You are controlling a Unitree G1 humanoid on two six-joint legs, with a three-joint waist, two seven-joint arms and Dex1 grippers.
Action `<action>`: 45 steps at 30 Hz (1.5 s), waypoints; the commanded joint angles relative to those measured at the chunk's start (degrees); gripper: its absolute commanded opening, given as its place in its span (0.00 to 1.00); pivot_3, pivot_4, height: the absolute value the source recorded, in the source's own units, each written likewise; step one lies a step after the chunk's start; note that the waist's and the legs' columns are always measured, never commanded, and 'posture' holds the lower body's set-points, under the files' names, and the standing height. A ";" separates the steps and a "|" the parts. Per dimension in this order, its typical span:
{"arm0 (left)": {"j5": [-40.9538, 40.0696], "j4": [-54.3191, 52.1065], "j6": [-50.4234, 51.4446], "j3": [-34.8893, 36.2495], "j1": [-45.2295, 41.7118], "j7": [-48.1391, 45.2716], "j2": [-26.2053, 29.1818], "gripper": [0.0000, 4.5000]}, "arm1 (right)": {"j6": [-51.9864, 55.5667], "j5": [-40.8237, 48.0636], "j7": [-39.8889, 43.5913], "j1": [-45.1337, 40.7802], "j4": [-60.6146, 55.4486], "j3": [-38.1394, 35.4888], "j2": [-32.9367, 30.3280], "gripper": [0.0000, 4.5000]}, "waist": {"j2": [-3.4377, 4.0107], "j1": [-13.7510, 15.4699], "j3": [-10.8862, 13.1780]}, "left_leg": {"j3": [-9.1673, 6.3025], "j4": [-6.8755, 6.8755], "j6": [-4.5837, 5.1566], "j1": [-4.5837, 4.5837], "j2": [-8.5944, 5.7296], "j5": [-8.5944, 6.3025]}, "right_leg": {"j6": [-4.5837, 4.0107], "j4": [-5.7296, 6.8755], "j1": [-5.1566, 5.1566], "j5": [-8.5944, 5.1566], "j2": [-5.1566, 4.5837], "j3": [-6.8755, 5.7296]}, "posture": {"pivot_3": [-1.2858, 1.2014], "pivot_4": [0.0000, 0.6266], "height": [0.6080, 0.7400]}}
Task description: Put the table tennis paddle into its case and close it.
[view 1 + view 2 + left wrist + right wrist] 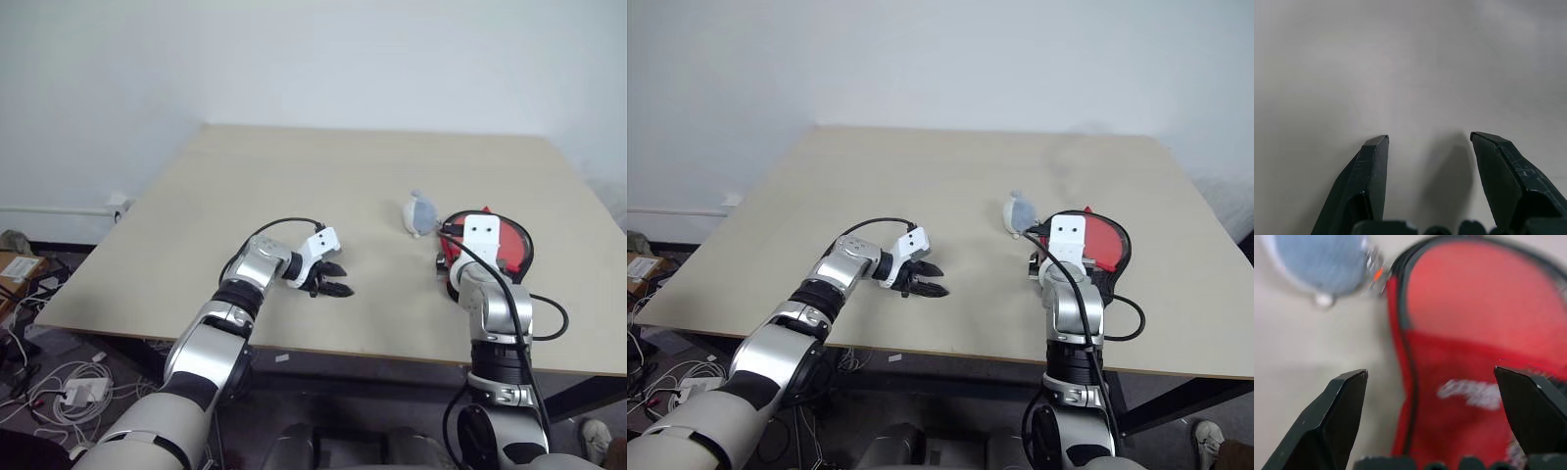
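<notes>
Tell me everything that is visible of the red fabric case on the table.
The paddle-shaped red fabric case lies flat on the right part of the light wooden table, with the right gripper above it, fingers wide apart and not touching it. It looks soft, has black zip edging around its outline and a small white logo near the narrow end. The round end shows a smoother red surface; whether this is the paddle cannot be told. A small grey-white lump lies beside the round end.

red cloth case (1459,396) on a matt, smooth pale table (294,186).
</notes>
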 commanded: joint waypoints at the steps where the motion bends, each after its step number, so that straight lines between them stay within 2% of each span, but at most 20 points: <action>1: -1.19 -2.64 0.20 0.37 -0.82 -0.34 0.71 0.62 | 0.21 0.34 0.57 -1.27 1.35 1.01 -1.75 1.00 | 0.00 -0.02 0.00 | 0.00 0.00 0.00 0.00 0.00 0.00 | 0.00 0.00 0.00 0.00 0.00 0.00 | 0.52 0.00 1.00; 11: -1.26 -4.17 0.07 -0.01 -0.36 0.39 0.77 0.62 | -2.43 0.03 0.51 -0.69 9.00 3.75 -4.45 1.00 | -0.04 0.01 -0.02 | -0.01 0.00 0.00 0.02 0.00 0.00 | 0.00 -0.01 0.04 0.00 0.00 -0.02 | 0.52 0.00 1.00; 12: -1.28 -4.27 0.07 0.02 -0.35 0.48 0.76 0.62 | -2.39 -0.11 0.68 -0.54 9.10 4.45 -4.74 0.91 | -0.04 0.01 -0.02 | -0.01 0.00 0.00 0.02 0.00 0.00 | 0.01 -0.01 0.05 0.00 0.00 -0.02 | 0.52 0.00 1.00; 13: -1.29 -4.34 0.09 0.02 -0.36 0.53 0.75 0.62 | -2.48 -0.33 0.77 -0.43 9.21 5.16 -5.03 0.88 | -0.04 0.01 -0.02 | -0.01 0.01 0.00 0.02 0.01 0.00 | 0.01 -0.01 0.05 0.00 0.00 -0.02 | 0.52 0.00 1.00; 16: -1.43 -5.06 0.10 -0.02 -0.43 0.21 0.88 0.62 | -2.69 -0.72 0.84 0.01 9.97 6.75 -5.92 0.64 | -0.04 0.00 -0.02 | -0.01 0.00 0.00 0.02 0.01 0.00 | 0.01 -0.01 0.03 0.00 0.01 -0.02 | 0.52 0.00 1.00; 21: -3.02 -5.63 1.70 0.86 -0.85 -0.68 0.76 0.62 | -3.35 0.89 -0.36 -0.01 13.53 3.66 -5.22 0.25 | -0.11 0.02 -0.07 | -0.03 0.01 0.00 0.10 0.01 0.00 | 0.01 -0.01 0.12 0.00 0.01 -0.03 | 0.52 0.00 1.00; 23: -2.84 -5.87 1.38 0.42 -0.72 -0.48 0.89 0.62 | -3.44 1.58 -0.24 0.18 13.98 2.58 -5.10 0.25 | -0.20 0.05 -0.12 | -0.04 0.01 0.00 0.14 0.01 0.00 | 0.01 -0.02 0.16 -0.01 0.00 -0.06 | 0.52 0.00 1.00; 26: -2.76 -6.15 1.28 0.31 -0.51 -0.43 0.98 0.62 | -4.16 2.18 -0.40 0.52 14.64 1.54 -5.37 0.13 | -0.26 0.07 -0.16 | -0.08 0.02 -0.01 0.20 0.00 0.00 | 0.02 -0.07 0.29 -0.01 0.00 -0.10 | 0.52 0.00 1.00; 28: -2.86 -6.35 1.52 0.42 -0.48 -0.40 1.04 0.62 | -4.52 2.05 -0.37 0.60 14.62 1.70 -5.75 0.01 | -0.28 0.05 -0.17 | -0.10 0.02 -0.01 0.23 0.00 0.00 | 0.02 -0.08 0.33 -0.01 -0.01 -0.13 | 0.52 0.00 1.00; 31: -2.78 -6.38 1.49 0.37 -0.45 -0.43 1.20 0.62 | -4.92 2.62 0.37 0.33 14.12 1.63 -6.09 0.00 | -0.29 0.04 -0.18 | -0.10 0.02 -0.01 0.24 0.00 0.00 | 0.02 -0.08 0.33 -0.01 0.00 -0.13 | 0.52 0.00 1.00; 35: -2.75 -6.28 1.59 0.42 -0.67 -0.40 1.40 0.62 | -3.32 5.36 6.21 0.81 8.56 4.35 -7.48 0.00 | -0.30 0.02 -0.17 | -0.10 0.04 -0.01 0.24 0.00 0.00 | 0.04 -0.08 0.34 -0.03 -0.01 -0.13 | 0.52 0.00 1.00; 39: -2.86 -5.35 1.40 0.84 -1.65 -0.34 2.09 0.62 | 5.63 11.58 15.88 3.54 -4.02 7.23 -11.75 0.00 | -0.27 -0.01 -0.15 | -0.09 -0.04 0.00 0.14 0.02 0.00 | 0.21 -0.06 0.19 -0.13 0.01 -0.11 | 0.52 0.00 1.00; 45: -2.89 -4.06 1.06 1.02 -2.51 0.13 2.30 0.62 | 13.72 18.62 24.03 10.18 -19.43 12.68 -15.80 0.00 | -0.27 -0.09 -0.14 | -0.05 -0.08 0.00 0.07 0.09 -0.01 | 0.28 -0.04 0.05 -0.18 0.06 -0.08 | 0.52 0.00 1.00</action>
